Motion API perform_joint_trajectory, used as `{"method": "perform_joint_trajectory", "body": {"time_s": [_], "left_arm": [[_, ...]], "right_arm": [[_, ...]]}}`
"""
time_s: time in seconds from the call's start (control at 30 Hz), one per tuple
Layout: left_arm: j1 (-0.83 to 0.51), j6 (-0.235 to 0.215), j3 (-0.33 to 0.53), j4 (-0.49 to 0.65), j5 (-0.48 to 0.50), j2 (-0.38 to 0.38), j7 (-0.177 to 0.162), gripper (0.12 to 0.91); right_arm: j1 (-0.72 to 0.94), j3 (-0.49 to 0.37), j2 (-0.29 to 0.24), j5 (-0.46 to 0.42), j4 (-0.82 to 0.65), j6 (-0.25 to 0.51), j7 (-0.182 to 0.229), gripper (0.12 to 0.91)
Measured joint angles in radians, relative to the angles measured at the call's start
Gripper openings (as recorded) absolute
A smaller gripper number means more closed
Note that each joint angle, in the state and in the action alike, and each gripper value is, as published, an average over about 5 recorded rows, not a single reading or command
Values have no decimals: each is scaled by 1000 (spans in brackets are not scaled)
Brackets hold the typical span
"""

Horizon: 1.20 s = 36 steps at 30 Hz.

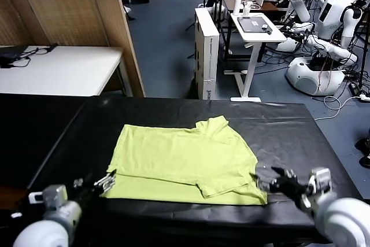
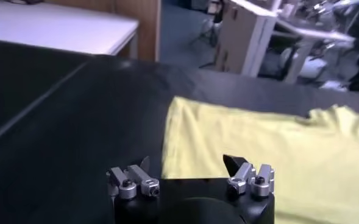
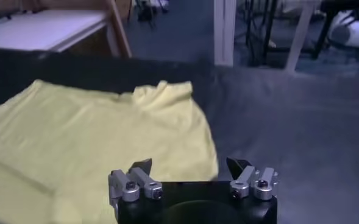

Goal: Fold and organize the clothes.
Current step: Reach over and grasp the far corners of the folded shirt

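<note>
The lime yellow-green T-shirt (image 1: 185,163) lies flat on the black table (image 1: 289,131), partly folded, with a sleeve folded up at its far edge and another fold near its front right. My left gripper (image 1: 107,182) is open and empty at the shirt's front left corner, just above the table. My right gripper (image 1: 272,179) is open and empty at the shirt's front right corner. The shirt also shows in the left wrist view (image 2: 270,152), beyond the open left gripper (image 2: 188,165), and in the right wrist view (image 3: 94,140), beyond the open right gripper (image 3: 191,165).
A white table (image 1: 58,67) and a wooden partition (image 1: 110,15) stand behind at the left. A white cabinet (image 1: 206,50), a small desk (image 1: 257,27) and other white robots (image 1: 329,21) stand behind at the right. The table's front edge runs close under both grippers.
</note>
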Motion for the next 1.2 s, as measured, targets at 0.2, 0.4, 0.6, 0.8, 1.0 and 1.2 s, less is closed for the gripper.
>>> {"method": "perform_joint_trajectory", "body": {"time_s": [0.2,0.4,0.6,0.8,1.0,1.2], "left_arm": [[-185,2,89,163,-5,16,49,907],[-326,-8,171,311,45,4,113,907],[-430,-29,236,436,67,-15,132,907],[-507,-49,280,538,109,-40,158,907],[-561,-65,304,621,128,-53,174,907],[-578,-72,309,673,136,-60,180,907]], "right_arm": [[173,-128,54,-37,-168,39,-28,907],[298,-225,122,-72,-308,62,-58,907],[397,-302,169,-83,-417,70,-88,907],[470,-361,210,-114,-521,74,-130,907],[510,-401,244,-124,-591,79,-149,907],[521,-421,258,-129,-614,80,-158,851]]}}
